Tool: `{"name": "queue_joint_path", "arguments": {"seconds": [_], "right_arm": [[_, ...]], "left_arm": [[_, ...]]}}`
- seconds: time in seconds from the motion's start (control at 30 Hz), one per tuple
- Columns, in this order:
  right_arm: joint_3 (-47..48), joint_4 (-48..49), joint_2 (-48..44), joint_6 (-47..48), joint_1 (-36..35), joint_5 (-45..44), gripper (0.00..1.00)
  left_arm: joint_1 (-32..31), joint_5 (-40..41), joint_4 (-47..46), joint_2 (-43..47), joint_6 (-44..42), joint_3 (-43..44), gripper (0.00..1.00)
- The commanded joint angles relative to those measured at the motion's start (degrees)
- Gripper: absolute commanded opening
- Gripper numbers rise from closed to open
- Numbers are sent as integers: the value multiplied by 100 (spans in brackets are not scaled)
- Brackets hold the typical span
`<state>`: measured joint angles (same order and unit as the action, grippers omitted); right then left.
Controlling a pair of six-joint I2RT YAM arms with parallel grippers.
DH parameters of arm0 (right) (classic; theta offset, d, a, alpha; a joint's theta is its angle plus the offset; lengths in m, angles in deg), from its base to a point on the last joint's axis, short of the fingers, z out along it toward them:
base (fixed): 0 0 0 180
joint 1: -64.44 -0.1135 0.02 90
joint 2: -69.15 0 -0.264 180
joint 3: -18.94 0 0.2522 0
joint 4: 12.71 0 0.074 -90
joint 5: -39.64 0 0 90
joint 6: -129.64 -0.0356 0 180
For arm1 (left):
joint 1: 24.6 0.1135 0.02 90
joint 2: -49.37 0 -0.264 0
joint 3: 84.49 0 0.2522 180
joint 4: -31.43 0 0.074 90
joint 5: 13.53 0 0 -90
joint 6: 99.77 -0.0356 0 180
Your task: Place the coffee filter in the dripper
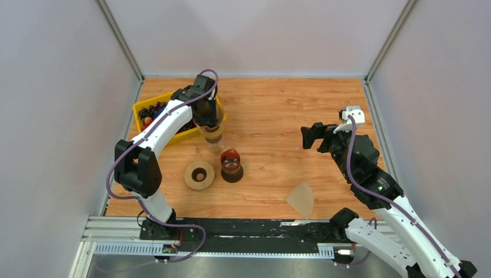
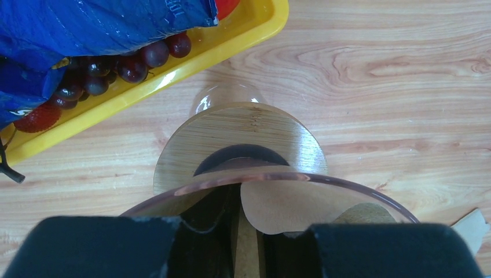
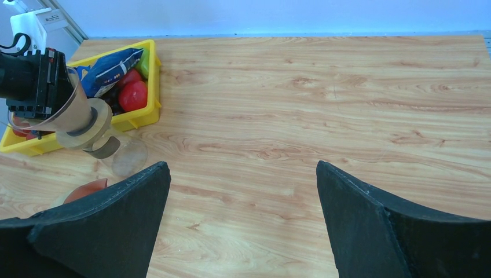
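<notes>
So far the left end effector [image 1: 207,111] clamps the rim of the dripper [image 1: 212,131], the coffee filter [image 1: 301,199] lies unplaced on the bench [image 1: 278,104], and the right end effector [image 3: 241,168] gapes empty.

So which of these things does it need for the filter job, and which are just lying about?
For the job: coffee filter; dripper, held in the left tool.
Lying about: tan ring disc; dark red-brown piece; yellow tray of fruit.
</notes>
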<state>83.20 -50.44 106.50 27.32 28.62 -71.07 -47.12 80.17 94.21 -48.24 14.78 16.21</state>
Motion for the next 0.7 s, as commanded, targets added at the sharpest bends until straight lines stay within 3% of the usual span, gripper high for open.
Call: {"name": "queue_joint_path", "arguments": {"seconds": [0.0,0.23,0.47,0.67], "right_arm": [[-24,1,-41,71,14,-108,100],[-34,0,-51,71,16,-109,100],[-35,-2,-34,71,13,-114,100],[-32,3,-34,80,12,-141,100]], "left_arm": [[-32,-70,26,-61,-47,51,27],[-37,-67,45,-48,-80,43,38],[-38,-8,125,-65,-91,68,37],[-85,122,202,-100,-109,120,30]]}}
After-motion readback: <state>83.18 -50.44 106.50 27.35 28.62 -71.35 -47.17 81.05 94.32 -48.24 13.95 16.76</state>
